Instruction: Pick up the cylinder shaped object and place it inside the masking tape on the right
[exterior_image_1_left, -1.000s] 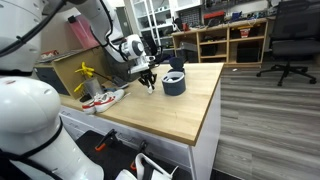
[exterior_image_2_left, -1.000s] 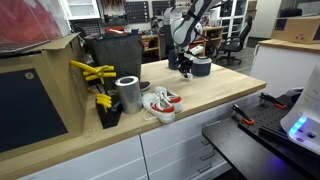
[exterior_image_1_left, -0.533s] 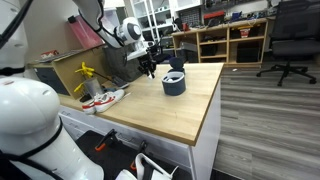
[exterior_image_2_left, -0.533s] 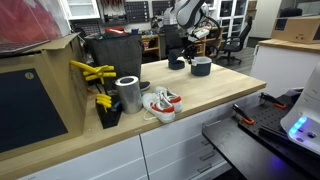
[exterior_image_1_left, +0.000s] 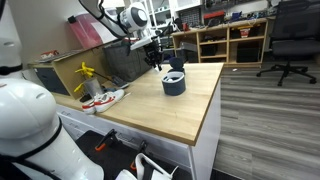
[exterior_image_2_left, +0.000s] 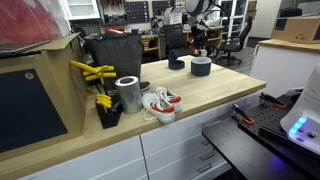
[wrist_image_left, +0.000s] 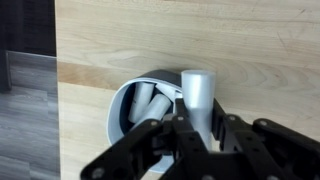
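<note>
My gripper is shut on the small whitish cylinder, which sticks out upright between the fingers in the wrist view. The gripper hangs in the air above the wooden table, up and beside the dark blue-grey masking tape roll. The masking tape roll also shows in an exterior view. In the wrist view the masking tape roll lies below and to the left of the fingers. It holds a few white cylinders.
A pair of white-and-red sneakers and a silver can stand near yellow tools. A small dark object sits beside the masking tape roll. The table's edge drops to the floor close to the masking tape roll.
My gripper has risen from the table top beside the masking tape roll, carrying the cylinder up and slightly toward the masking tape roll. The masking tape roll has not moved.
</note>
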